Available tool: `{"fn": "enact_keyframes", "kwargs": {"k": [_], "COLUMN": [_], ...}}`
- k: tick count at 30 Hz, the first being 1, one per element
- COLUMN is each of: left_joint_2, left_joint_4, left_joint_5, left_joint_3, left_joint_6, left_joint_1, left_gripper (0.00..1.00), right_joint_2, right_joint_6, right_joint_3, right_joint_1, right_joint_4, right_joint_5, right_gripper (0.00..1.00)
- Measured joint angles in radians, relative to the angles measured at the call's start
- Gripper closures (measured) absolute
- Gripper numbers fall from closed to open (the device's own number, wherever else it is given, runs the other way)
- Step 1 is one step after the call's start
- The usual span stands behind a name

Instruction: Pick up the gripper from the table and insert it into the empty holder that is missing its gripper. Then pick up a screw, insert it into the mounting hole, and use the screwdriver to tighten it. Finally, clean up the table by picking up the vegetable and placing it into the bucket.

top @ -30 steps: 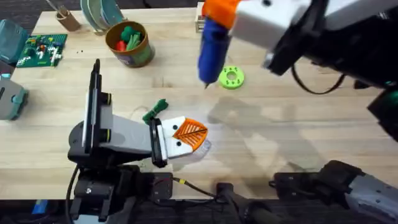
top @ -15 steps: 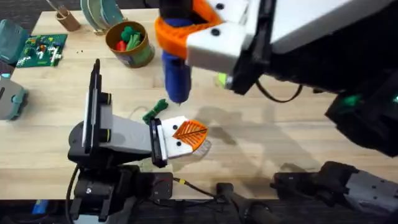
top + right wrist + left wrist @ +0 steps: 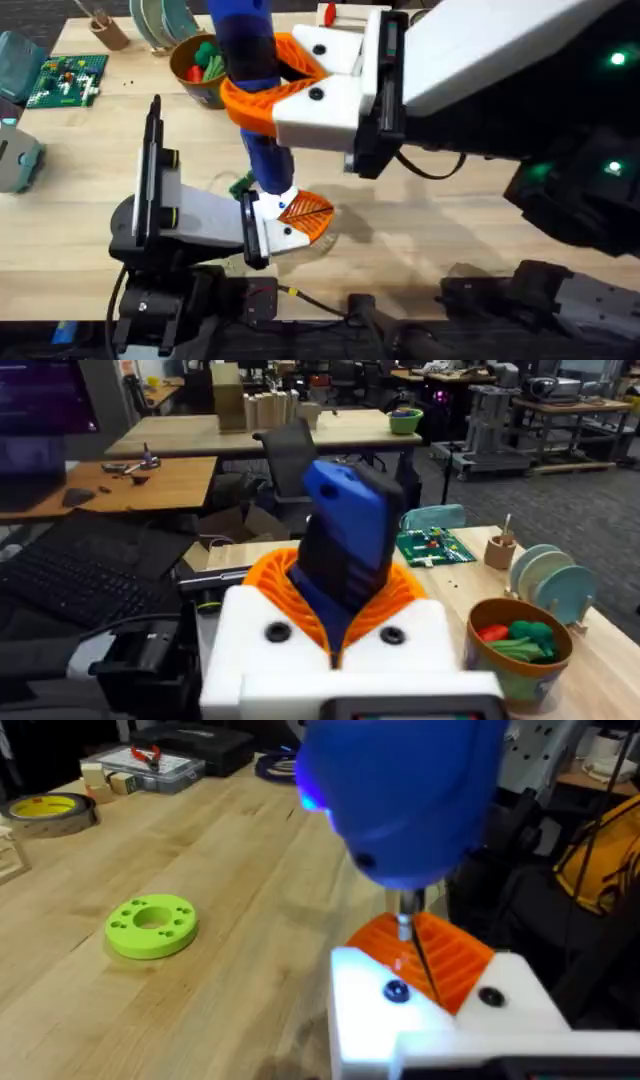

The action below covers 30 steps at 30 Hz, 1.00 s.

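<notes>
Orange gripper (image 3: 305, 212) seated in holder (image 3: 275, 228), right gripper (image 3: 262, 85) pinching screwdriver (image 3: 255, 90) with bit nearing screw — tightening not yet begun; vegetable (image 3: 240, 184) not yet in bucket (image 3: 208, 68); left pincer's state unclear.

The right arm's white gripper with orange ribbed pads (image 3: 262, 85), clamped on the bright blue pen-shaped powered screwdriver (image 3: 252, 70), is sweeping from the far right of the wooden table toward the left arm's white angular finger mount (image 3: 275, 222). The screwdriver's tip, earlier poised beside the lime green ring disc (image 3: 151, 925), is now coming down right over the mount, next to the orange ribbed fingertip (image 3: 308, 213) seated there. The arm is looming larger under the overhead camera, now covering the ring disc and most of the dark green toy vegetable (image 3: 240, 183).
</notes>
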Motion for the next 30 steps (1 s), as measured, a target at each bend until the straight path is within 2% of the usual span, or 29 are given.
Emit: {"fn": "enact_keyframes", "kwargs": {"k": [30], "left_joint_2": [0.0], "left_joint_4": [0.0], "left_joint_5": [0.0], "left_joint_3": [0.0], "left_joint_6": [0.0], "left_joint_1": [0.0], "left_gripper": [0.985], "right_joint_2": [0.036], "right_joint_6": [0.0], "right_joint_3": [0.0], "right_joint_1": [0.0], "right_joint_4": [-0.014], "right_joint_5": [-0.012], "right_gripper": [0.991]}}
